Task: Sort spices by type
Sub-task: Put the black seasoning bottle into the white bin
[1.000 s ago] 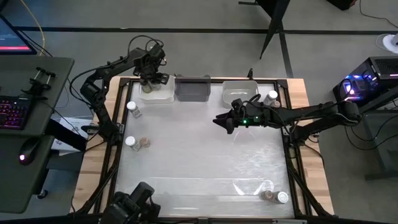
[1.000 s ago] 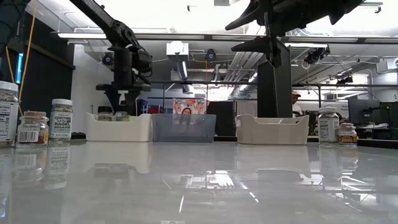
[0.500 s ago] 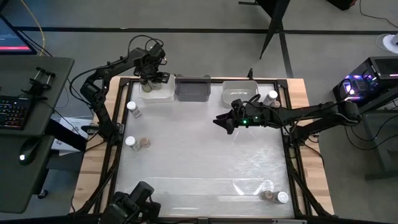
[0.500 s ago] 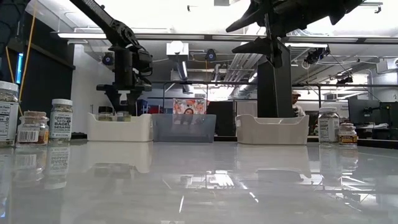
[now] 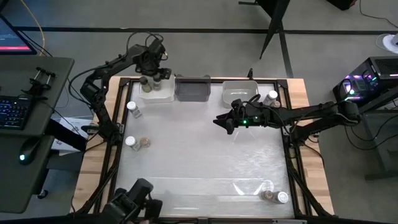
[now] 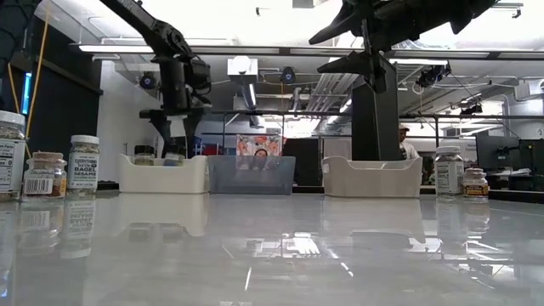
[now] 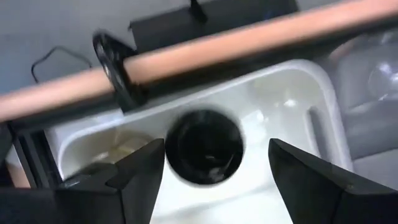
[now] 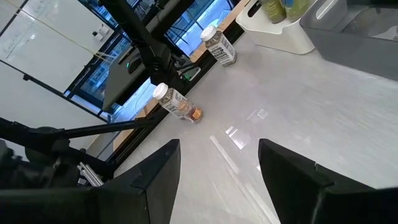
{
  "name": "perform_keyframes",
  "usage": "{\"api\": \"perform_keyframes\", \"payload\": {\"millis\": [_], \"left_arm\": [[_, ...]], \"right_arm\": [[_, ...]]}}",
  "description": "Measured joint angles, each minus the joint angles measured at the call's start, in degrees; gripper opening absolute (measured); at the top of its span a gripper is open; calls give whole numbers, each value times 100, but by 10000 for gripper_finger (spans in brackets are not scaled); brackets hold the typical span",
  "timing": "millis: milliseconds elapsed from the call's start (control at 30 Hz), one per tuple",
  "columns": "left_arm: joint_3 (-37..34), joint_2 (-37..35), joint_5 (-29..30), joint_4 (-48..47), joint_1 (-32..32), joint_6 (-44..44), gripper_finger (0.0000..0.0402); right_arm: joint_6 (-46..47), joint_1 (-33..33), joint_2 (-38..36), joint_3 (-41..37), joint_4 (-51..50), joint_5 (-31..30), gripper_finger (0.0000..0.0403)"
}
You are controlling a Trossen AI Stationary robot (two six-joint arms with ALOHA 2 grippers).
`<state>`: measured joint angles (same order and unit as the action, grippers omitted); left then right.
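The left tool (image 5: 153, 65) has lifted since the earlier frame and now hangs above the white rectangular bin (image 5: 155, 94), fingers (image 7: 144, 171) apart, with a dark-capped round spice jar (image 7: 204, 146) standing in the bin below. The right tool (image 5: 222, 121) hovers over mid-bench (image 5: 205, 155), fingers apart and empty. White-capped jars (image 5: 132, 107) stand along the bench's left edge.

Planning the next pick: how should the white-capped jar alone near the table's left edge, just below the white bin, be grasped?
Grip the white-capped jar across its round cap or upper body, coming straight down. It appears to stand upright with bare table all round, so the left gripper, open over the white bin, could likely close from any side.
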<state>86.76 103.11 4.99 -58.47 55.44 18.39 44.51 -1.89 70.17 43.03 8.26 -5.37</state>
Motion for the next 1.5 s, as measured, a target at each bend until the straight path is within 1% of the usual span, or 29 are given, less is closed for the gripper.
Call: {"api": "perform_keyframes", "payload": {"millis": [267,433,500,567,633,667,733,833,867,900,1067,1267,1333,1400,1500], "left_arm": [[726,-4,35,-34,5,-52,273],[849,-4,-64,-35,-61,-83,273],[849,-4,-165,-34,-145,-265,271],[849,17,-128,2,-259,-464,260],[849,86,52,24,-347,-597,234],[849,135,123,21,-390,-663,214],[849,254,175,11,-438,-702,161],[849,441,201,-11,-452,-699,49],[849,497,213,-4,-452,-670,26],[846,548,238,0,-452,-590,16],[846,666,917,43,-465,-283,3],[805,663,1297,238,-506,233,1],[615,632,1464,270,-574,406,0],[256,539,1528,314,-628,559,0],[-308,278,1573,685,-687,692,0]], "right_arm": [[2,0,0,0,-1,0,211],[27,0,0,0,-5,0,211],[37,0,0,0,-9,0,211],[44,0,0,0,-11,0,211],[44,0,0,0,-11,0,211],[44,0,0,0,-11,0,211],[44,0,0,0,-13,0,211],[50,0,0,0,-17,0,211],[52,0,0,0,-30,0,211],[57,0,0,0,-33,0,211],[61,0,0,0,-33,-2,211],[63,0,0,0,-33,-2,211],[63,0,0,0,-33,-2,211],[63,0,0,0,-33,-2,211],[63,0,0,0,-45,-2,211]]}}
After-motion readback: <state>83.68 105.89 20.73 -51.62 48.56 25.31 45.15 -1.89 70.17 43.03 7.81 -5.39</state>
